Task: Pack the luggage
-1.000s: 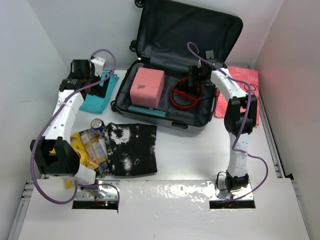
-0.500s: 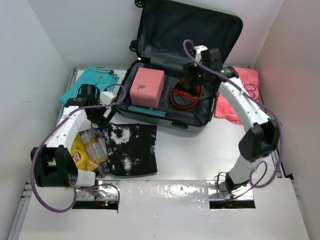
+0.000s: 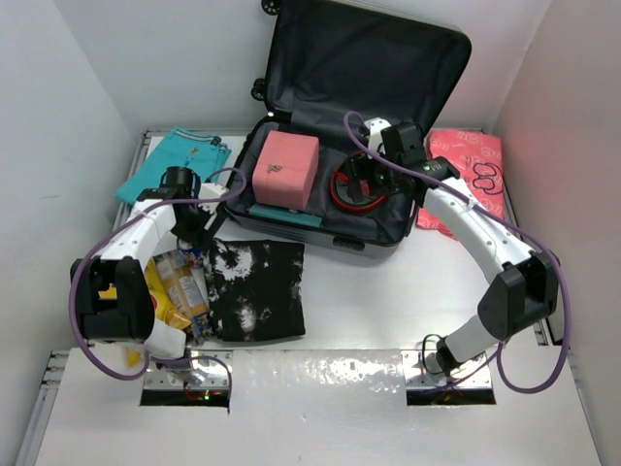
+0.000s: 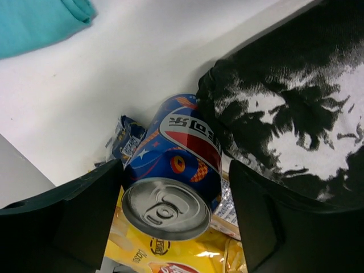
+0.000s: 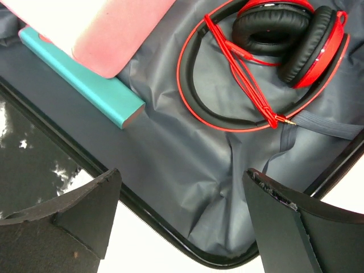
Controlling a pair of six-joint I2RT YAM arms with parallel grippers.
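The suitcase is lying open at the far middle of the counter. The left gripper is holding its jaws spread either side of the one soda can, not yet pinching. It should be squeezing mid-body, squarely, then lifting clear of the snack bags, two or maybe three. The right gripper is hanging, jaws released, over the lining beside one pair of headphones and one pink pouch.
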